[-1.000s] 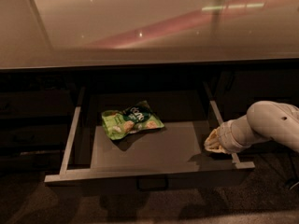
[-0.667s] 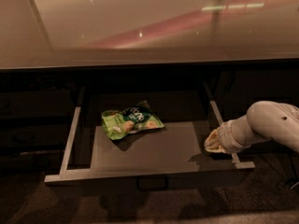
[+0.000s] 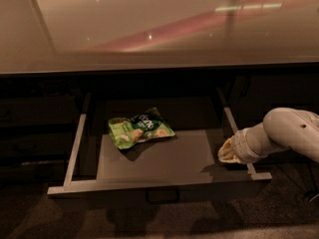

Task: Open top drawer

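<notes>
- The white arm [image 3: 291, 133] juts in from the right edge. Its smooth, rounded shell slopes down and leftward toward the drawer, and its far part is cut off by the frame.
- At its tip the claw [image 3: 227, 152] sits low against the right rail of the top drawer [image 3: 75, 148], near the front right corner. It shows only as a pale yellowish lump, and I cannot tell whether it is open or closed.
- The top drawer stands pulled well out, spreading to the claw's left: pale grey rim and rails, a flat grey floor, a dark front panel below the rim.
- The loop handle [image 3: 162, 195] sits mid-front, down and left of the claw and apart from it, barely distinct in the shadow.
- A crinkled, glossy green snack bag [image 3: 140, 130] lies on the drawer floor, left of the claw and a little further back, well apart from it. Its print is too blurred to read.
- Above the claw, the desk [image 3: 149, 29] top is a smooth, shiny beige slab carrying a reddish streak of reflection.
- On either side of the drawer, the cabinet fronts are lost in darkness.
</notes>
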Motion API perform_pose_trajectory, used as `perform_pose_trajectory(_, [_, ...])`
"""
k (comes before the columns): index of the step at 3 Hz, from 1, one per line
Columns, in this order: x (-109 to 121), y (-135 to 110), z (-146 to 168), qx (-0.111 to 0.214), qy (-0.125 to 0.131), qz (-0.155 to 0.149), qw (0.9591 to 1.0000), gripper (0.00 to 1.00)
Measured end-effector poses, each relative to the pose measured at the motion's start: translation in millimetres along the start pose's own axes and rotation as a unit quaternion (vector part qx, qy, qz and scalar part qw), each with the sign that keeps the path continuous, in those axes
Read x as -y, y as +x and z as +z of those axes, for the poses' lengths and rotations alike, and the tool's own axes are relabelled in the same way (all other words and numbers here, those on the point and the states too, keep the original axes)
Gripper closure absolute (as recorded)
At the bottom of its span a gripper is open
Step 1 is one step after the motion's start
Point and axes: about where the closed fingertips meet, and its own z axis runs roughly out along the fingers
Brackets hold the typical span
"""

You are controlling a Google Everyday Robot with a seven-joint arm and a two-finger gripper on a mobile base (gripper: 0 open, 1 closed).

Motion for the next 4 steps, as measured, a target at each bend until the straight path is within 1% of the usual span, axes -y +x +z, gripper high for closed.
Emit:
perform_pose_trajectory(1, [0.1,0.0,0.0,0.0,0.0,0.0,1.0,0.62])
perform_pose_trajectory(2, [7.7,0.6,1.5,0.005,-0.002,-0.002,1.0,0.39])
perform_pose_trajectory(3, [4.0,-0.4,2.3,0.009,-0.002,-0.003,1.0,0.17])
perform_pose_trajectory(4, [-14.7,-1.5,12.6,0.019,-0.007,-0.004,0.9998,0.0])
